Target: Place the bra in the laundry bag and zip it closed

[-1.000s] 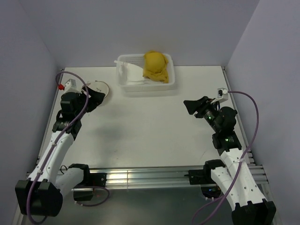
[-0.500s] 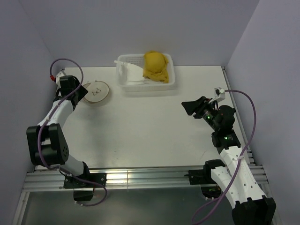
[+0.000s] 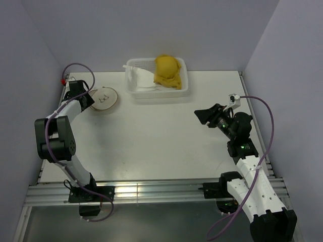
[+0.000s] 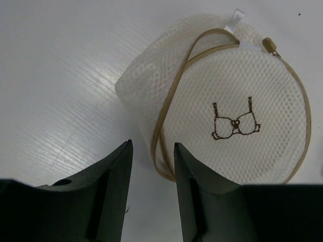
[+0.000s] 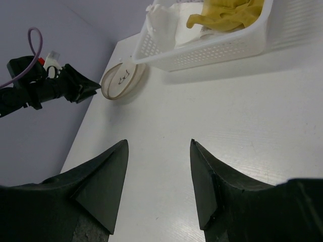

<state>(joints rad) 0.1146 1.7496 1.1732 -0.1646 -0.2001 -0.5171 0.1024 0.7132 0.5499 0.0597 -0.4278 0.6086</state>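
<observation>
At far left, the half-open left tool [image 4: 152, 146] hung at the bag [image 4: 237, 91], gripping nothing; the bra [image 3: 167, 69] lay in the basket [image 3: 156, 94], with the right tool [image 5: 159, 143] open and empty.

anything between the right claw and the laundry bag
Only bare table lies between the right claw and the laundry bag, clearest in the top view; the white basket sits off that line, farther back.

Clear gap between left fingers [image 4: 108, 194], likewise between right fingers [image 5: 98, 191]
</observation>
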